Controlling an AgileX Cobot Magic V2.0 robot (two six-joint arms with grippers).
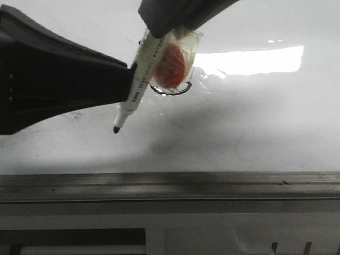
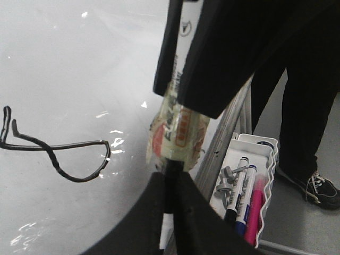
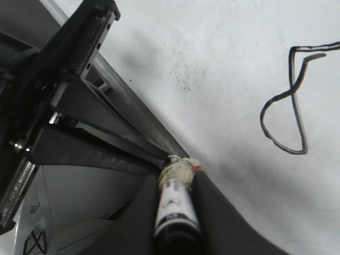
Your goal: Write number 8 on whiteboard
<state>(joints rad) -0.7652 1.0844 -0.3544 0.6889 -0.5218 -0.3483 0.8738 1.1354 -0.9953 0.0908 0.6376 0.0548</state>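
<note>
Your whiteboard [image 1: 265, 138], glossy white and faintly smudged, lies flat with its grey metal rim at six o'clock; the number 8 [image 2: 64, 154] is drawn in thin black line.

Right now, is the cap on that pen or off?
Off. The marker ends in a bare black tip that points down at the whiteboard. No cap covers it.

Whiteboard [image 1: 276, 133] open rightward; both arms crowd pen [image 1: 135, 87] at left

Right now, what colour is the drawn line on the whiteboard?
Black; the thin marker line shows best in the left wrist view.
</note>
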